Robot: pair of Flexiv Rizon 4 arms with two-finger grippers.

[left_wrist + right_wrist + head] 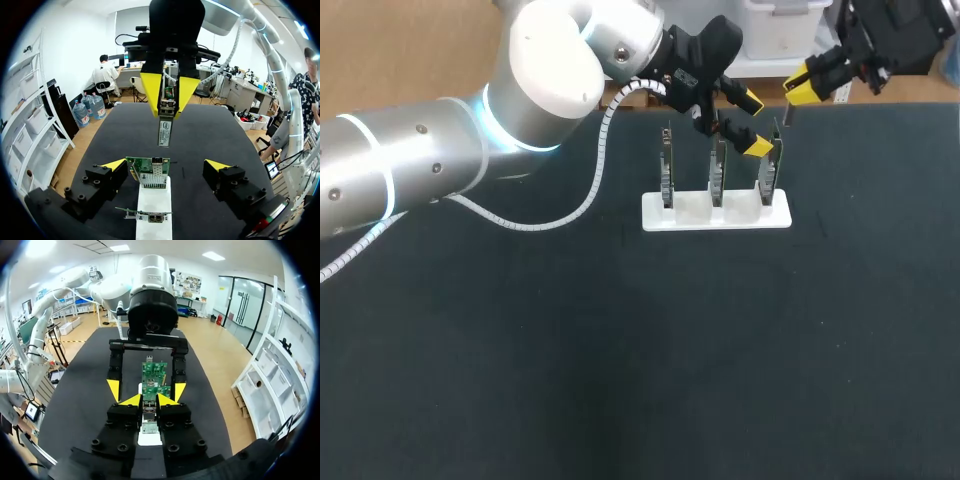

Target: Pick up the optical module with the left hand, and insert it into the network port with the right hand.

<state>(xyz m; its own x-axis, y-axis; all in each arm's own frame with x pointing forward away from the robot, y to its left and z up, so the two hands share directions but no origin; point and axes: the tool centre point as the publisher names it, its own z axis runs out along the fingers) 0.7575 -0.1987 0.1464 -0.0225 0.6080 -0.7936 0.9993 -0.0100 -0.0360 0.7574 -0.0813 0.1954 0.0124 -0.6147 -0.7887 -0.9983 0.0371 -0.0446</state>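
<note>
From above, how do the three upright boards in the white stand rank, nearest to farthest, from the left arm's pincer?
1. Right-end board, beside the left pincer.
2. Middle board, in between.
3. Left-end board, farthest.

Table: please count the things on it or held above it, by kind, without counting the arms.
circuit boards: 3
white rack: 1
optical module: 1
Total: 5
</note>
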